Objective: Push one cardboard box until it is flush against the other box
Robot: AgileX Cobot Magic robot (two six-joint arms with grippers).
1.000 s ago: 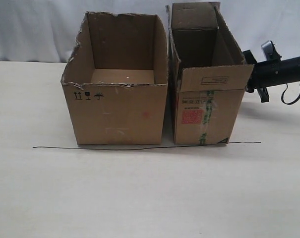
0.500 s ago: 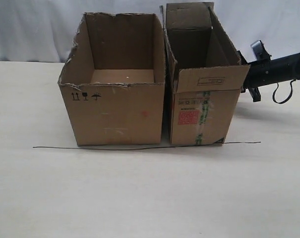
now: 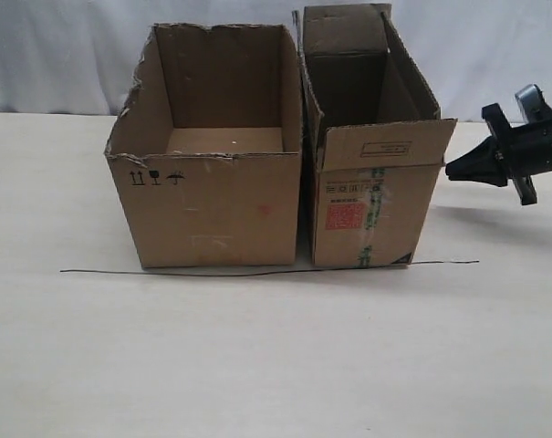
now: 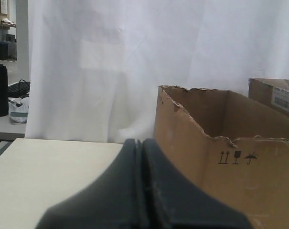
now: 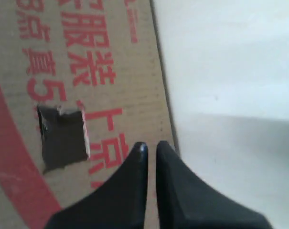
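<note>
Across the middle of the table a thin dark line runs from side to side. Just behind it stand both boxes, their front faces almost on the line.

On the left is the other box, wide and open, with a ragged rim and small black symbols near the top corner of its front. On the right is the cardboard box, narrower, with a red label and green-printed tape on its end and a front flap folded outward. The two stand side by side. Their upper edges appear to meet, while a narrow dark slit shows between their lower walls, so I cannot tell whether they touch all the way down.

To the right of the cardboard box, raised above the table, the right tool points at the box's long side, near but clear of it. Its wrist camera shows its fingers drawn nearly together on nothing, aimed at that side by a square hole, with a red stripe and red print around it.

The left tool is clenched, empty, with the other box beyond its tip.

Behind everything hangs a white curtain.
</note>
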